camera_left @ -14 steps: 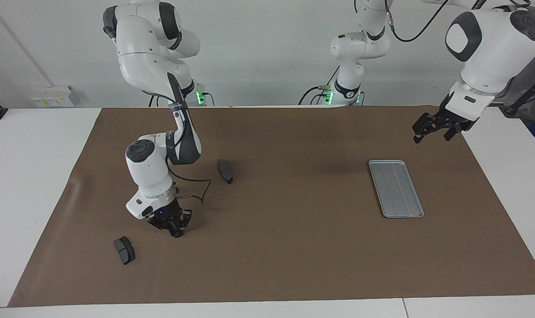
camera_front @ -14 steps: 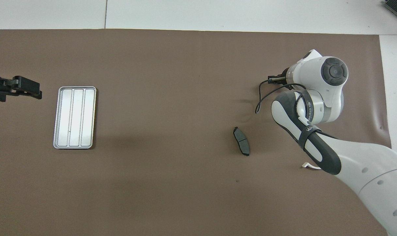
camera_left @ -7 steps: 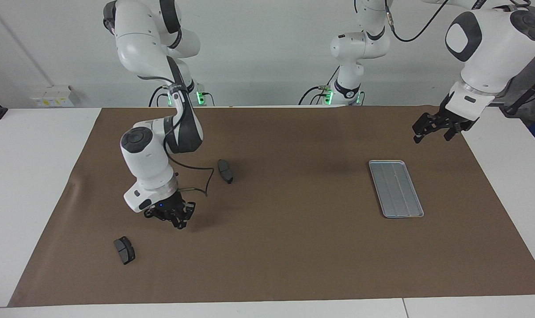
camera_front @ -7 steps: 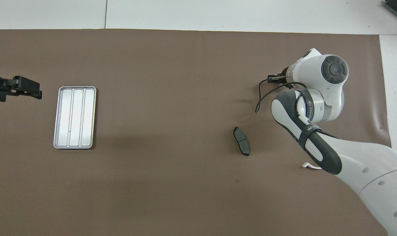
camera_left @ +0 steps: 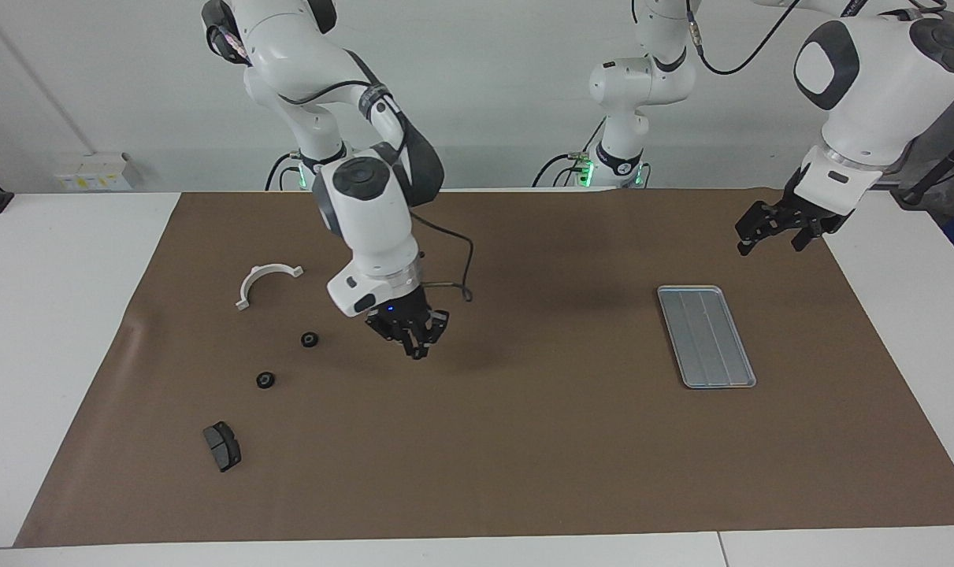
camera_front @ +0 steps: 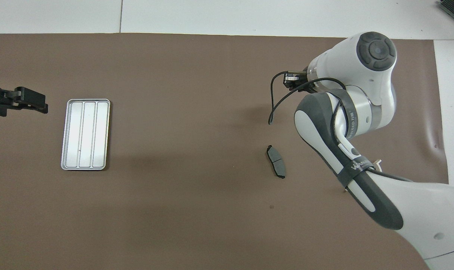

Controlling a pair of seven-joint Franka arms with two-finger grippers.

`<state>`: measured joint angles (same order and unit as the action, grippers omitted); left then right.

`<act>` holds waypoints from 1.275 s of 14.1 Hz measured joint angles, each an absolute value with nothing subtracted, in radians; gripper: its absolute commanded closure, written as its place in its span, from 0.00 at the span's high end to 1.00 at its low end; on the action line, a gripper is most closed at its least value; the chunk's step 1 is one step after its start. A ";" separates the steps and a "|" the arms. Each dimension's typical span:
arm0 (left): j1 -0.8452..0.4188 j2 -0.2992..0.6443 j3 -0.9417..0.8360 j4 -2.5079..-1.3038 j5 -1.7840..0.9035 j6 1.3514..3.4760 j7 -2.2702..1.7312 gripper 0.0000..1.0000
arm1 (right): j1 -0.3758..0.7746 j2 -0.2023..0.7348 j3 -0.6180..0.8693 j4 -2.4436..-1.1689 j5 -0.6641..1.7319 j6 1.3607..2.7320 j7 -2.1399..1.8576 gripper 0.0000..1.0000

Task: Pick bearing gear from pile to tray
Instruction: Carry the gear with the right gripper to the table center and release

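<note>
Facing view: right pincer (camera_left: 413,340) raised over the brown surface (camera_left: 524,441), can't tell its grip or whether it carries a gear; a second ago it was low by the pile. Small black round gears (camera_left: 309,339) now uncovered near the white half-ring bracket (camera_left: 265,282). Silver-grey ridged metal tray (camera_left: 706,336) empty, unmoved. Left pincer (camera_left: 774,228) waits, spread.

Overhead view: right arm hides the gears; dark grey brake pad (camera_front: 276,161) unmoved.

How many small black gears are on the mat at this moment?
2. One gear lies beside the white bracket; the second gear lies farther from the robots, nearer the brake pad. The right gripper, over the mat, may hide another.
</note>
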<state>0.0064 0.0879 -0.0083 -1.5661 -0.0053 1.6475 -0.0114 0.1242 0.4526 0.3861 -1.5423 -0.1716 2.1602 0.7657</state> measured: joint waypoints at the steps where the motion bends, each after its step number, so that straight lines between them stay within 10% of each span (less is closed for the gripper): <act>1: 0.006 0.088 -0.008 -1.566 -0.005 1.647 -0.011 1.00 | 0.139 0.467 0.414 -1.542 -0.213 2.165 0.838 0.00; 12: 0.004 0.088 -0.017 -1.566 -0.005 1.649 -0.011 1.00 | 0.210 0.689 0.547 -1.543 -0.635 2.301 1.318 0.04; 18: -0.030 0.088 -0.020 -1.568 -0.005 1.677 -0.013 1.00 | 0.209 0.690 0.548 -1.582 -0.635 2.307 1.319 1.00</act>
<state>-0.0300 0.0876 -0.0199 -1.5682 -0.0053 1.6773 -0.0129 0.2092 0.6900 0.5484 -1.5817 -0.6352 2.3073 1.3185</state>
